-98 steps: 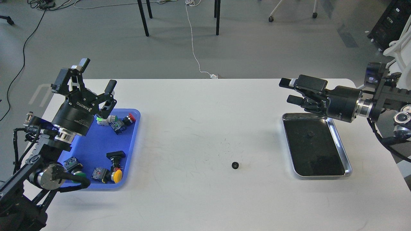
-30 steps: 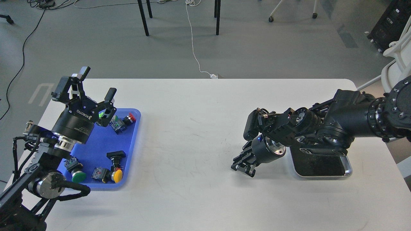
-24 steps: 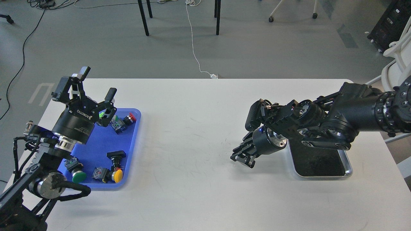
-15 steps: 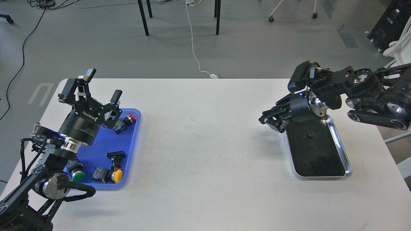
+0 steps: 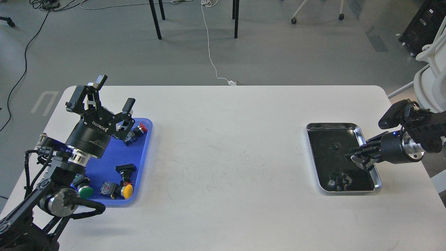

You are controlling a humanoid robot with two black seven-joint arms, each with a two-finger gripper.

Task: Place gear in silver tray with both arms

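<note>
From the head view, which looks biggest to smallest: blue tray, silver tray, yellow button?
1. Blue tray, though the left arm covers part.
2. Silver tray, somewhat smaller.
3. Yellow button, far smaller.

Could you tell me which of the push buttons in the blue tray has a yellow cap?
It is the yellow-capped button at the blue tray's near right corner; its neighbours are the green-capped button and, far off, the red-capped button.

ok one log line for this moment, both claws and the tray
left claw: open, above blue tray | right claw: over silver tray, state unclear | gear: not discernible
</note>
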